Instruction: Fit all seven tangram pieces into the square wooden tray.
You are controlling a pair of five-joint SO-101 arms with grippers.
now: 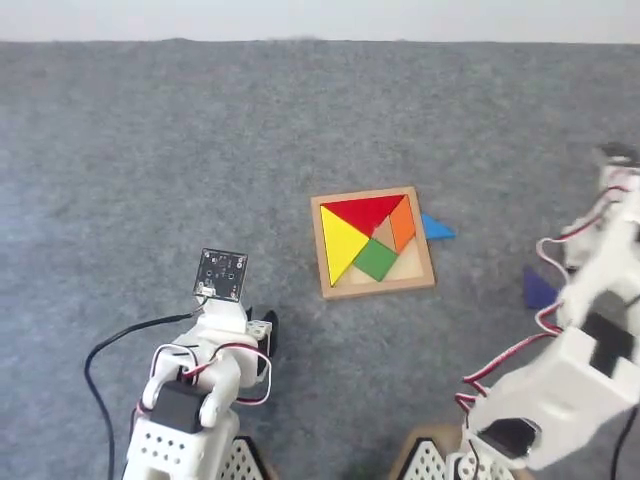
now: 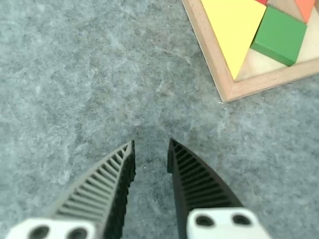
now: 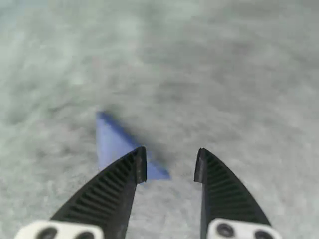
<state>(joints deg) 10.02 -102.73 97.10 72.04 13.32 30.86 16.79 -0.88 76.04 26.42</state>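
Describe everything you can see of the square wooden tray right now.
The square wooden tray is pale wood with a raised rim, lying flat and slightly turned on the grey felt. Inside sit a red triangle, a yellow triangle, an orange piece and a green square; part of its floor is bare. A light blue triangle lies just outside one rim, contact unclear. The left gripper hovers off a corner, open, not touching.

Blue piece (image 3: 112, 142) partly behind right pincer (image 3: 170, 160)
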